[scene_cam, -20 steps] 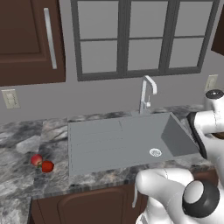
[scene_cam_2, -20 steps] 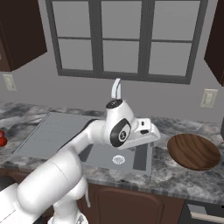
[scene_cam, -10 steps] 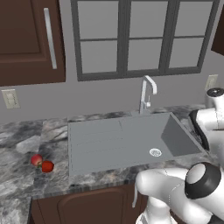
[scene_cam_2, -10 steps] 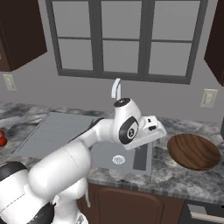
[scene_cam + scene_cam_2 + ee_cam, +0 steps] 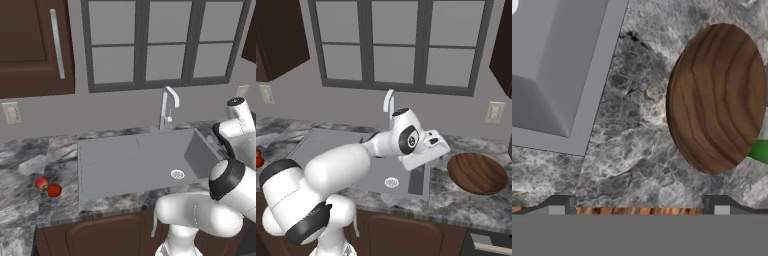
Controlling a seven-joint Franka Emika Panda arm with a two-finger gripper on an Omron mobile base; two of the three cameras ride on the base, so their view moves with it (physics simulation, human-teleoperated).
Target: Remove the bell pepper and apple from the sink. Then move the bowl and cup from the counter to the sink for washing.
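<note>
The rendered pictures are evenly and softly lit, with a darker shade on one inner wall of the sink (image 5: 200,155), no glare, slightly coarse detail.

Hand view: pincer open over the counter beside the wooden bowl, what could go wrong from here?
1. The wide, shallow dark-brown wooden bowl may be too broad for the open pincer unless it takes the rim.
2. The small bright green cup sits right against the bowl and could get knocked.
3. The bowl could clip the grey sink edge.
</note>
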